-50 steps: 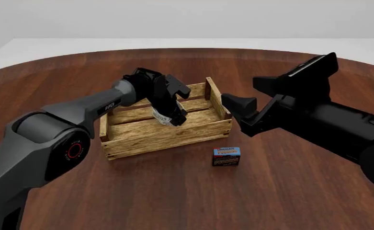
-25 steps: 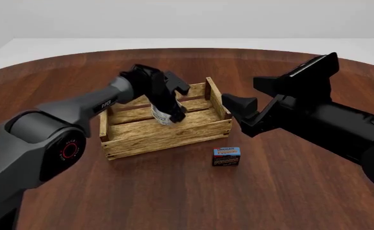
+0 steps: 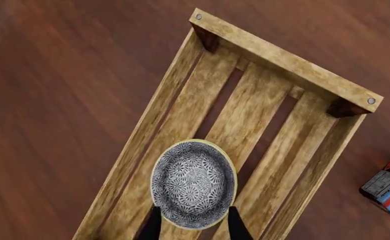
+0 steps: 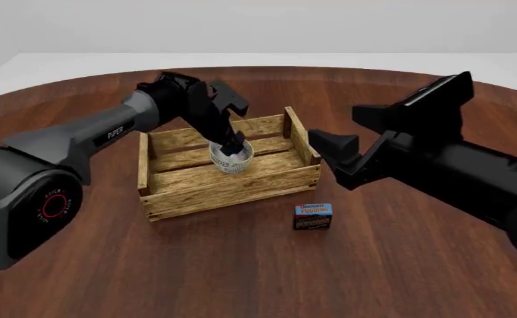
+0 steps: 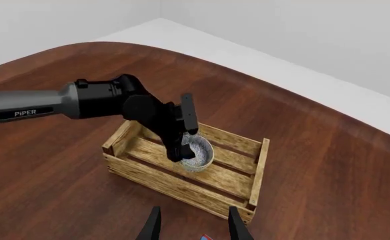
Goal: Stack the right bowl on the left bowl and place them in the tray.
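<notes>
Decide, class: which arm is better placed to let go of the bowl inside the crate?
Left. The left gripper is at the patterned bowl above the wooden crate; the right gripper hovers open outside it.

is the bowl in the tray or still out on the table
In the tray. The bowl sits upright on the tray's slat floor inside its walls, with the left gripper fingertips either side of its rim.
</notes>
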Motion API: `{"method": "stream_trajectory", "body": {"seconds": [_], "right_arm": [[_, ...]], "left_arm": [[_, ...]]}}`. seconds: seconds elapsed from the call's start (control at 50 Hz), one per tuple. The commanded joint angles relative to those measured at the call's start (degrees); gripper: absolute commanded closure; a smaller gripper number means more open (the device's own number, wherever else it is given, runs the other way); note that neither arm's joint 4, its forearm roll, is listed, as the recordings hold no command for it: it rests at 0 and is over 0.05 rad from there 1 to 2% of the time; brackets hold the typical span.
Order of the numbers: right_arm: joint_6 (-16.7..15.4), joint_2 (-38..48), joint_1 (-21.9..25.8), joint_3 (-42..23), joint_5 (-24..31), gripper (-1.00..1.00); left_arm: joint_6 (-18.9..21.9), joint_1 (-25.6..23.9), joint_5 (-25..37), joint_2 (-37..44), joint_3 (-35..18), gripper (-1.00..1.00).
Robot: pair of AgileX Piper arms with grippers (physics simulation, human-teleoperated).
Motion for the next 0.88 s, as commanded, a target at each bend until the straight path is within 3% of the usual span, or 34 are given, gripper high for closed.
{"method": "stream_trajectory", "body": {"seconds": [0.02,0.3,0.44,0.78,0.88], "right_arm": [[-0.1,-0.7,0.3,0.1,0.1,-1.00],[-0.1,-0.8,0.3,0.2,0.1,-1.00],[-0.2,-0.8,0.4,0.2,0.1,-1.00],[-0.2,2.6,0.3,0.2,-1.9,-1.00],[-0.3,4.6,-0.4,0.4,-4.3,-1.00]], "left_arm": [[-0.4,2.9,-4.3,-8.9,8.1,-1.00],[1.3,6.8,-8.7,-18.2,16.6,-1.00],[0.1,9.3,-10.2,-23.1,19.5,-1.00],[0.1,11.9,-13.2,-26.9,24.9,-1.00],[2.0,15.8,-16.1,-30.4,30.1,-1.00]]}}
